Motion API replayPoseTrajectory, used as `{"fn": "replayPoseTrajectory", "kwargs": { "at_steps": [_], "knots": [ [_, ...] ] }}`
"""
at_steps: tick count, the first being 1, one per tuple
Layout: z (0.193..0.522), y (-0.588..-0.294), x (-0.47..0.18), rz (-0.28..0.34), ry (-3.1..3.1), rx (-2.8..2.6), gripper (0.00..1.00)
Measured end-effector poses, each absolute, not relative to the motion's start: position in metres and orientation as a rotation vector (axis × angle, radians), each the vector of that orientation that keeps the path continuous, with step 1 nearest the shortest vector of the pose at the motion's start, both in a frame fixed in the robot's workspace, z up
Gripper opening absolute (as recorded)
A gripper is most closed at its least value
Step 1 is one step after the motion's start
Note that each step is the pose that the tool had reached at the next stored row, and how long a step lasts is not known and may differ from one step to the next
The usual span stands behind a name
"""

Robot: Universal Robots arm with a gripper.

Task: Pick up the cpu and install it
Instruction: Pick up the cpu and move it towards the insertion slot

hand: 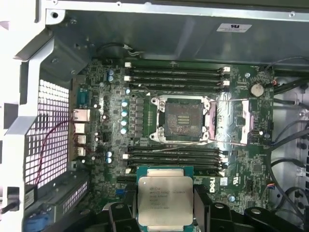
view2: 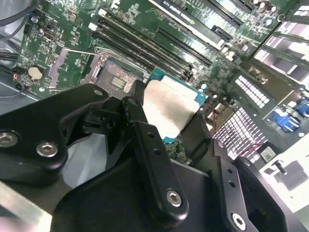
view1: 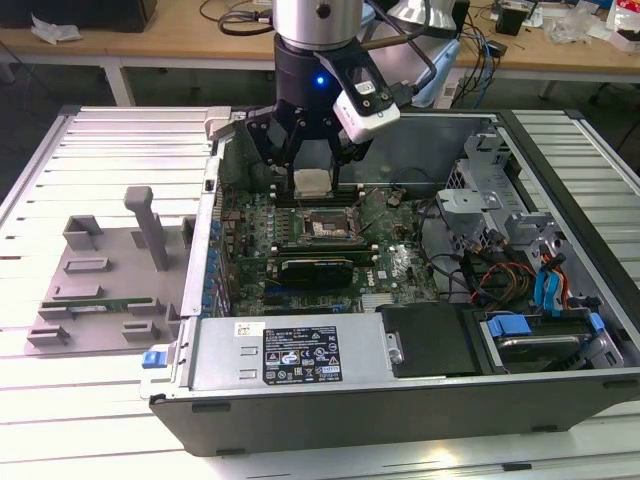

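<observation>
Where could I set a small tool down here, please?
Bare: the white slatted table around the grey moulded fixture, at the exterior view's left. Crowded: the green motherboard under the black gripper holding the silver square cpu.

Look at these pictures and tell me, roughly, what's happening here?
A robot arm's gripper holds the cpu by its edges, jaws shut on it, above the motherboard inside an open computer case. The socket lies open and empty, its metal frame flipped aside. The cpu is not yet seated in it.
</observation>
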State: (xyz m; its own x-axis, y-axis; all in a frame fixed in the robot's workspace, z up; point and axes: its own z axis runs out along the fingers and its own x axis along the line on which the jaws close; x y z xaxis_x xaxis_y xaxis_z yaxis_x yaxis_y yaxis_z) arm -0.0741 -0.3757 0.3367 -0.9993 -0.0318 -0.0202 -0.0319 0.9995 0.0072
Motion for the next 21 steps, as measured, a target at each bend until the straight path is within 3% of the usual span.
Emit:
{"fn": "replayPoseTrajectory", "kwargs": {
  "at_steps": [21],
  "knots": [
    [0.316, -0.361, -0.050, 0.012, 3.121, -0.050, 0.55]
  ]
}}
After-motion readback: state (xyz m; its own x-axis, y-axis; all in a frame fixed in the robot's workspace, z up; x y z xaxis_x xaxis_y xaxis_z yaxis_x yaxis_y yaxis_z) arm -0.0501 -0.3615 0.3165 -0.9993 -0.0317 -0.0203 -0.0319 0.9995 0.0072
